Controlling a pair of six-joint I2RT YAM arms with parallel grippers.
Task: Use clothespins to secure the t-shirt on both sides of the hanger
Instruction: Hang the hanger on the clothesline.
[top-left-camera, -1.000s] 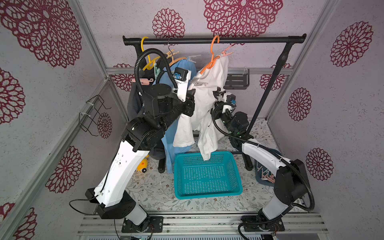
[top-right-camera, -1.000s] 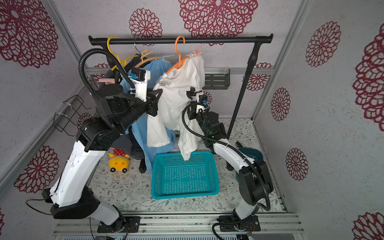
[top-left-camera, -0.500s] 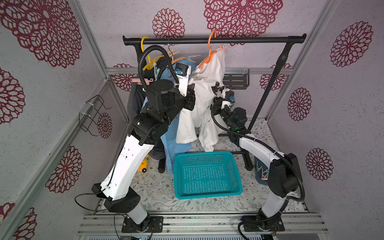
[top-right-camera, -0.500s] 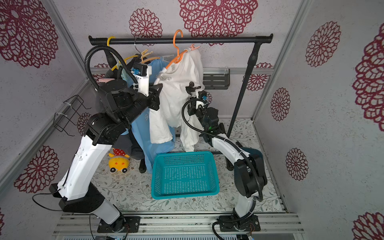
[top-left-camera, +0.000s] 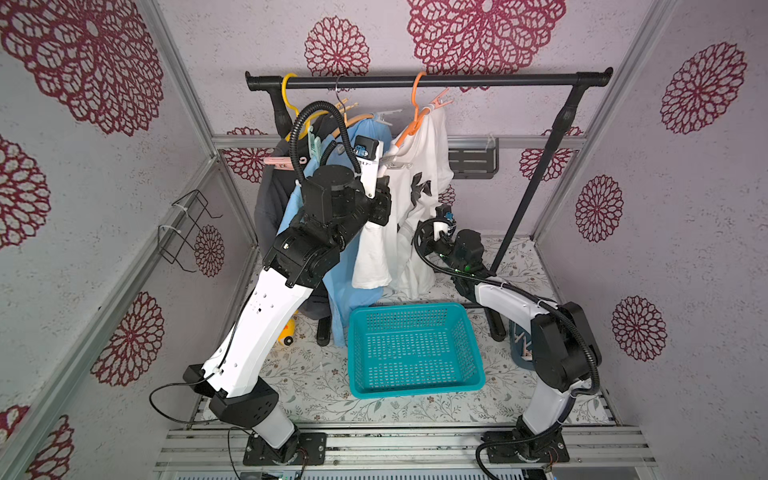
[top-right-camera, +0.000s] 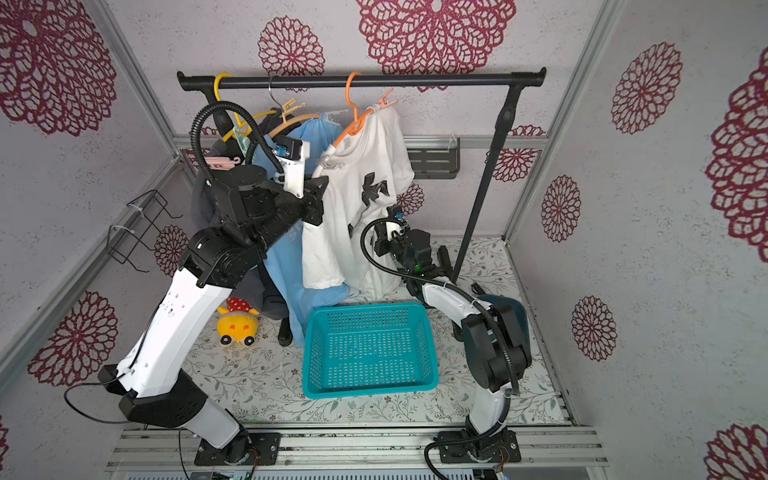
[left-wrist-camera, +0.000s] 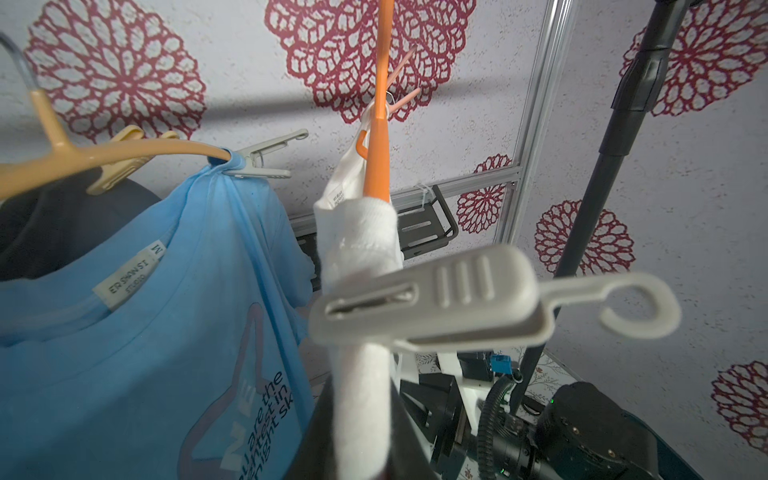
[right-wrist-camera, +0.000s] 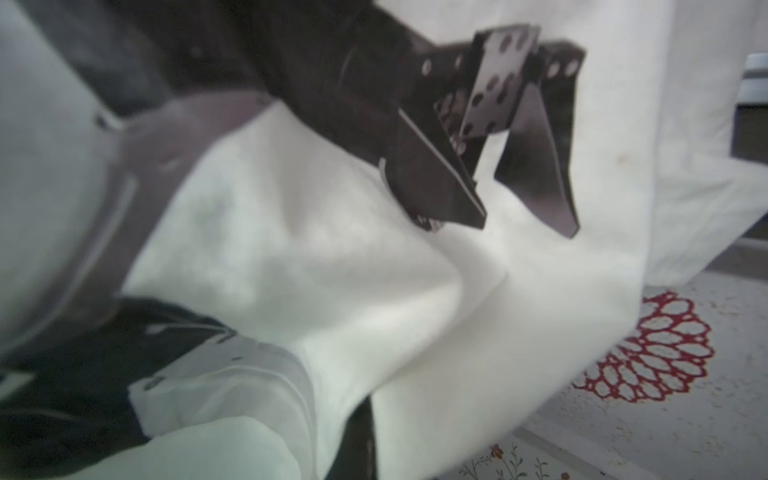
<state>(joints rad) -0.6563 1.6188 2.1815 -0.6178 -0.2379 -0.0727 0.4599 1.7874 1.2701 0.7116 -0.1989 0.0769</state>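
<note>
Apparently pegged at 2 ends of the orange hanger (left-wrist-camera: 376, 158): peach clothespin (top-left-camera: 439, 98) at the far end, whitish clothespin (left-wrist-camera: 428, 307) at the near end, crosswise to the hanger, just beside the left hand (top-left-camera: 384, 210). Cannot tell spread from pinching the t-shirt (top-left-camera: 432, 153), there or at the right hand (top-right-camera: 391, 210) below the hanger.

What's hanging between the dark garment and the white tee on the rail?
The blue t-shirt on its tan hanger; shows in both top views.
</note>
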